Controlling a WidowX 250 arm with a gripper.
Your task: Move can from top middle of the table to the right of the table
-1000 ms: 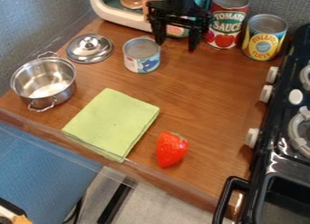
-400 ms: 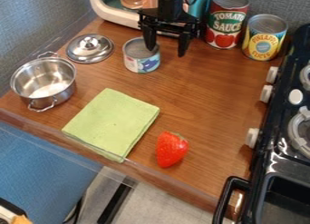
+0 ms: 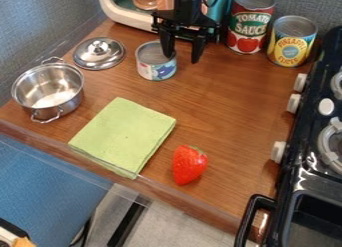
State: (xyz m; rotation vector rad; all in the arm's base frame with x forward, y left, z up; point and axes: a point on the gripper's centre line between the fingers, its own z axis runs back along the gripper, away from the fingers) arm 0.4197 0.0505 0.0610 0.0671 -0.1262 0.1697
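My gripper (image 3: 182, 58) hangs at the top middle, open, its two fingers apart and nothing held between them. The small can (image 3: 156, 65), with a blue and white label and a grey lid, stands upright on the wooden table (image 3: 220, 106). My left finger overlaps the can's right upper edge in the view; whether it touches the can I cannot tell. The other finger hangs to the right of the can.
A tomato sauce can (image 3: 250, 23) and a pineapple can (image 3: 292, 42) stand at the upper right. The black stove (image 3: 314, 136) borders the right side. A lid (image 3: 99, 53) and pot (image 3: 48, 88) sit left, a green cloth (image 3: 123, 136) and strawberry (image 3: 189, 164) nearer the front.
My gripper has shifted slightly left and down in the view toward the small can, and its fingers have lately come a little closer together. The can has not moved.
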